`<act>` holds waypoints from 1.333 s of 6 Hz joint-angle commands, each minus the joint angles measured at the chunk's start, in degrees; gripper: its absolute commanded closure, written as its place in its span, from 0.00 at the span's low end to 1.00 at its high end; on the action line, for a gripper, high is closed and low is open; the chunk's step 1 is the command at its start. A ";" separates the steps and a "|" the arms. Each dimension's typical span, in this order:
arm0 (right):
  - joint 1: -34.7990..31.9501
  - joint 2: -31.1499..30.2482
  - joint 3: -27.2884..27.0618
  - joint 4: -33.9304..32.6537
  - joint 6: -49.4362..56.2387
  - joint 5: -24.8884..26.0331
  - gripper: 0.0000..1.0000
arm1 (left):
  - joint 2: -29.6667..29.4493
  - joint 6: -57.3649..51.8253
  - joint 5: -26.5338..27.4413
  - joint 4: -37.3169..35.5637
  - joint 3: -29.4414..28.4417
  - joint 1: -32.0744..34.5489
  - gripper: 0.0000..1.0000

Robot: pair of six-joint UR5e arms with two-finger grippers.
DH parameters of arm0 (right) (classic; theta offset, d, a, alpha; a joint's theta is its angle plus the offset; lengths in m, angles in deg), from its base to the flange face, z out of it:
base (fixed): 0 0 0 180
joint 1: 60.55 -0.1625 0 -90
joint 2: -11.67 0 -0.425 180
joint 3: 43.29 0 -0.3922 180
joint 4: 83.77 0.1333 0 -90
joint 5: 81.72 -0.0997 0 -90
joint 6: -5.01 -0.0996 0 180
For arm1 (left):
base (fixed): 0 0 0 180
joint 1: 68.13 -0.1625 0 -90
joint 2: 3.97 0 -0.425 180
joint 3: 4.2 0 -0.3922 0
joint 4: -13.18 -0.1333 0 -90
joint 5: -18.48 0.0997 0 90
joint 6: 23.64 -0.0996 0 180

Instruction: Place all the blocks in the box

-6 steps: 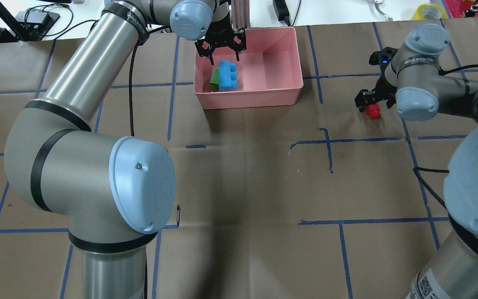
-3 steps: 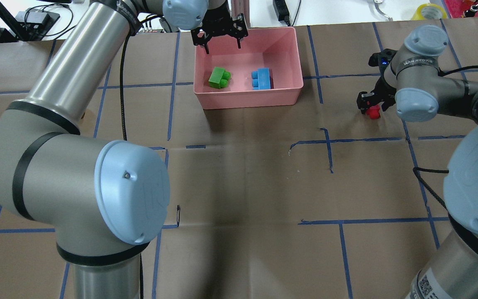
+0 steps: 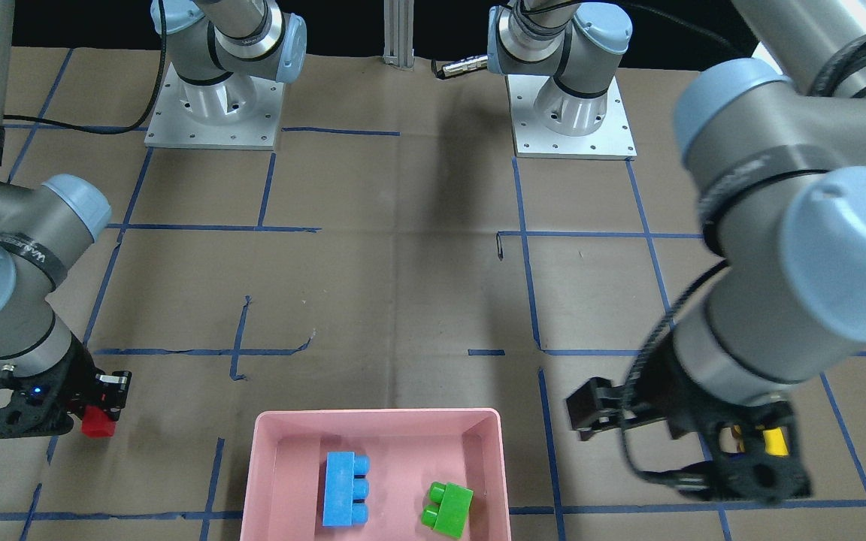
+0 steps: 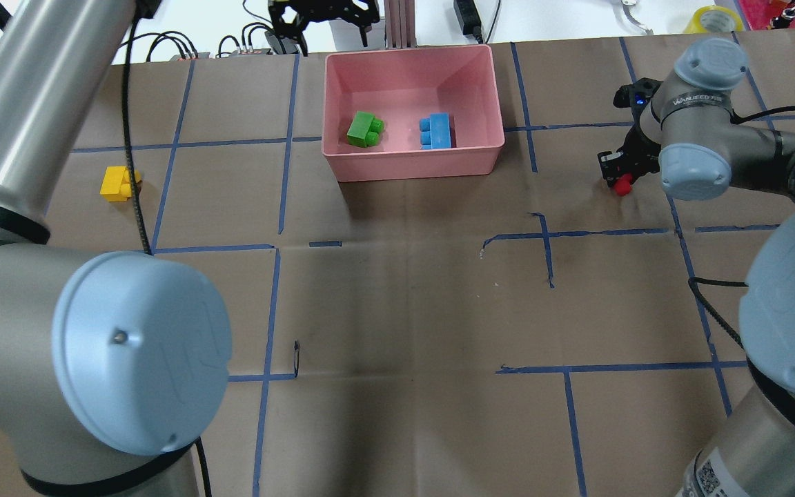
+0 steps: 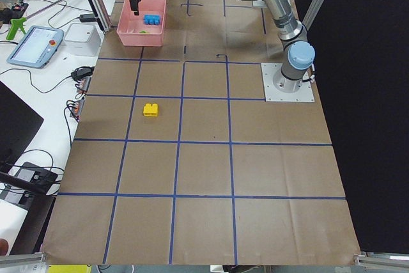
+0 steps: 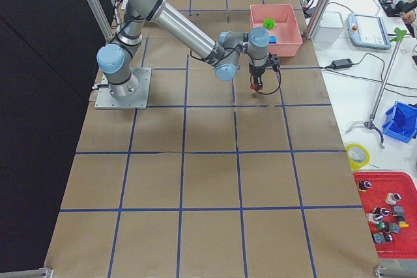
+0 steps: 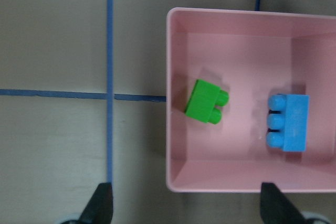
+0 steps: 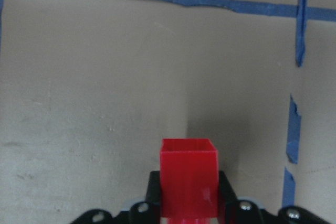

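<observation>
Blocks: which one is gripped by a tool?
The red block, clamped in the right tool; green block and blue block lie in the box, yellow block lies untouched.

Your desk [image 4: 404, 310] is covered in brown paper gridded with blue tape. Directly on it you have the pink box [image 4: 411, 166] at the far edge and the yellow block [image 4: 118, 184] well apart, toward the robot's left. Whether the red block [image 4: 622, 185] touches the desk cannot be told.

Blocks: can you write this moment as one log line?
in box: green block, blue block | on table: yellow block | left tool: open, empty, high near box | right tool: shut on red block
</observation>
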 commanded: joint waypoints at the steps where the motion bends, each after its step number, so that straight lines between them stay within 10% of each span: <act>1: -0.34 -6.67 6.87 12.75 -0.65 -0.31 0.96 | 2.56 -14.97 0.31 0.16 4.35 -11.02 0.00; 3: -2.70 -8.38 18.73 30.88 -0.92 -7.72 0.96 | 0.47 -27.55 1.45 -0.80 4.80 -18.95 0.00; 5: -8.75 -5.42 22.12 31.67 -1.18 -24.38 0.95 | -6.36 -31.99 1.54 -10.08 6.90 -21.88 0.00; 8: -20.26 12.04 27.37 -0.23 -3.12 -26.25 0.95 | -10.25 -31.83 1.36 -21.21 15.49 -22.06 0.00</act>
